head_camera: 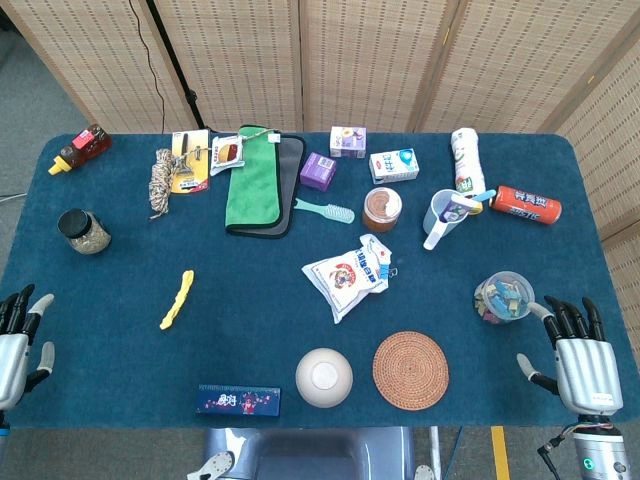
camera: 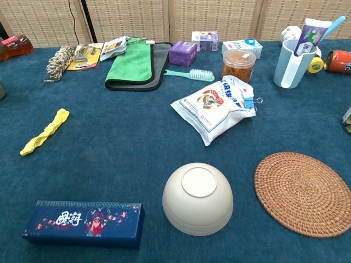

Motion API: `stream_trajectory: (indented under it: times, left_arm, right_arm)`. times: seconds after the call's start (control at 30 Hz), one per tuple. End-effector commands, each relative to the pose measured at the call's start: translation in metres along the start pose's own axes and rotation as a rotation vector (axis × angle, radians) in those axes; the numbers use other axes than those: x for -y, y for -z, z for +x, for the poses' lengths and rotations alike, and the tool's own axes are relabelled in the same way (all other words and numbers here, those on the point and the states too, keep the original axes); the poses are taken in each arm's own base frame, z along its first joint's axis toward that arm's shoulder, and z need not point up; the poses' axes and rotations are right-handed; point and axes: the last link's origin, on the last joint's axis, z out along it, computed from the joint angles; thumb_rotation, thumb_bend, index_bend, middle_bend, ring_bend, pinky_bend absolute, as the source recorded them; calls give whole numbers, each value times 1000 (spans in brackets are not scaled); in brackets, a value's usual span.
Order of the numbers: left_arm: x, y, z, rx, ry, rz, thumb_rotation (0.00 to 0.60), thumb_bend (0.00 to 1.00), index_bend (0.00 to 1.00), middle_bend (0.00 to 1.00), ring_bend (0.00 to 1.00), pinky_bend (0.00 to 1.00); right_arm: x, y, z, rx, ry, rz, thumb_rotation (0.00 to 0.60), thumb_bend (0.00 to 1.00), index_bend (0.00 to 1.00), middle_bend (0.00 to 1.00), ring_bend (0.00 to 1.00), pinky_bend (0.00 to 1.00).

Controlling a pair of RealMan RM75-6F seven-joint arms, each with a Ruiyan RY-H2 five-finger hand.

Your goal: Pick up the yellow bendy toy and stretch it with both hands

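The yellow bendy toy lies flat on the blue tablecloth, left of centre, a slim wavy strip running front to back; the chest view shows the toy at far left. My left hand hovers at the table's left front edge, fingers apart and holding nothing, well left of the toy. At the right front edge my right hand is spread, palm down, with nothing in it. Neither hand shows in the chest view.
A dark blue printed box, an upturned white bowl and a woven coaster sit along the front. A white snack bag lies mid-table. A jar stands left. A plastic tub is near my right hand.
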Motion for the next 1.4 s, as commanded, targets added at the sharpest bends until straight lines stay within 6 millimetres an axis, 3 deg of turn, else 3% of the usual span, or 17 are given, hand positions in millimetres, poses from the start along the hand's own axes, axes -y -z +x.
stream_trajectory:
  times: [0.03,0.77,1.07,1.4]
  left_arm:
    - [0,0,-1,5,1,-1,600,503,146,17,24,75]
    - [-1,-6,-1,20,-6,-10,600,498,194,18,32,75]
    - [-5,-14,4,35,-25,-38,600,331,347,46,55,75]
    - [-17,-29,-4,98,-77,-77,599,290,368,49,59,75]
  right_arm:
    - [0,0,-1,6,4,0,600,278,218,156,162,23]
    - [0,1,1,-1,5,-6,600,278,218,156,162,23]
    - [1,3,4,-18,-3,-7,600,277,218,156,162,23]
    - [5,5,8,-22,0,-1,600,278,220,156,162,23]
